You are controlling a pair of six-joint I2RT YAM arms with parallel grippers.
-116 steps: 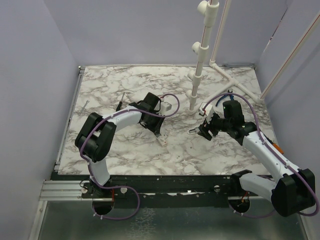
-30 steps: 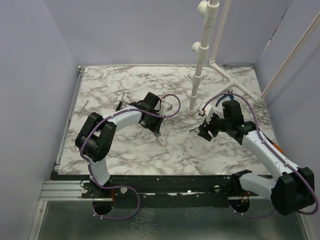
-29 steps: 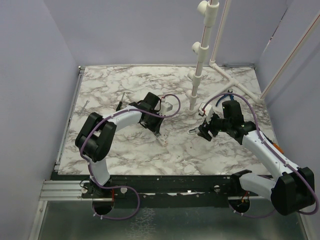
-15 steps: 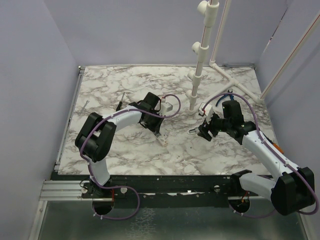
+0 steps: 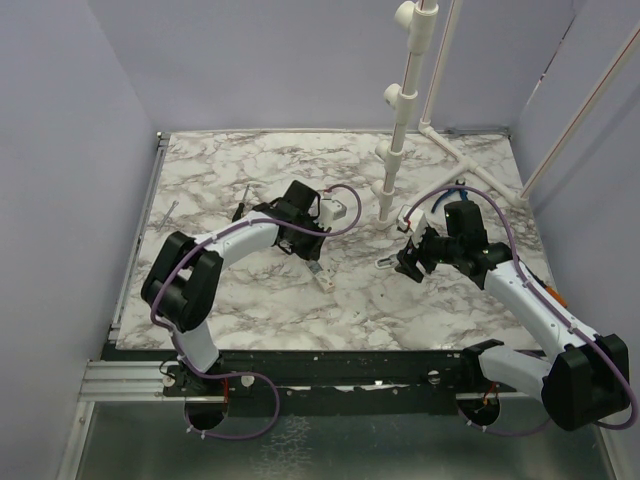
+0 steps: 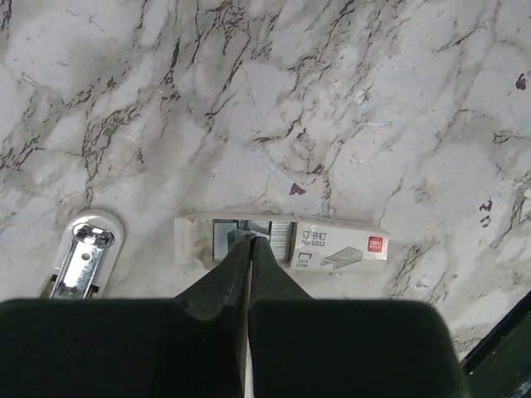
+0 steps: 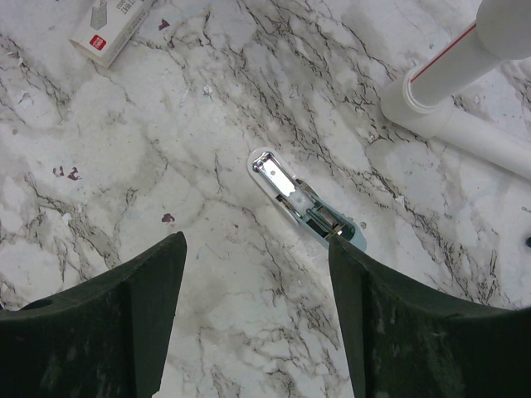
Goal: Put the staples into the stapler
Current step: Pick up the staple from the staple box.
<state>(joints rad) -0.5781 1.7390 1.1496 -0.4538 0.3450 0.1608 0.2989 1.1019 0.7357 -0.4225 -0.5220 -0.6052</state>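
Two grippers | left gripper (image 6: 250,240) pinched narrow at staples (image 6: 278,235) in staple box (image 6: 340,246) | right gripper (image 7: 255,245) wide over stapler (image 7: 292,197) | risk: shallow pinch may drop strip.

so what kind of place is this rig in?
Probably a lab robot cell, not an office: plain lavender walls box in a marble-print tabletop, a white pipe frame stands at the back, and a metal rail runs along the near edge.

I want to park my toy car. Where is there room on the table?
Bare marble: the far left corner of the table, behind the left arm, and the near strip in front of the box. Crowded in the middle: box, stapler, pole.
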